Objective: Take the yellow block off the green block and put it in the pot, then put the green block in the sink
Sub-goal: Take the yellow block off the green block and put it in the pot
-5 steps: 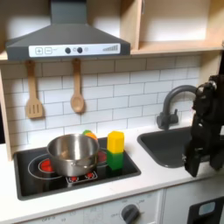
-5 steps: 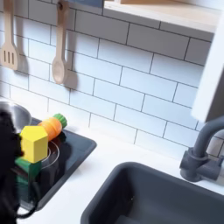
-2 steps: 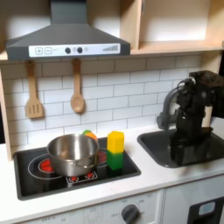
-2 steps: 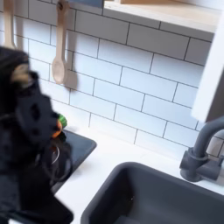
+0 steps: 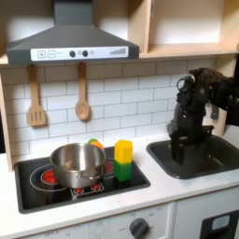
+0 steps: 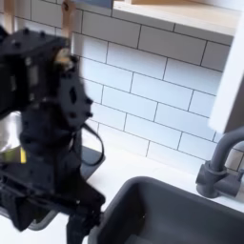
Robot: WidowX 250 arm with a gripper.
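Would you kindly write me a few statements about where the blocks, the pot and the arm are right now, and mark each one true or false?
1. The yellow block sits on top of the green block. True.
2. The yellow block is inside the pot. False: it is outside the pot, beside it at the first exterior view's right.
3. The gripper hangs over the sink. True.
4. The gripper holds the green block. False: the green block stands on the stovetop, apart from the gripper.
5. Two wooden utensils hang on the tiled wall. True.
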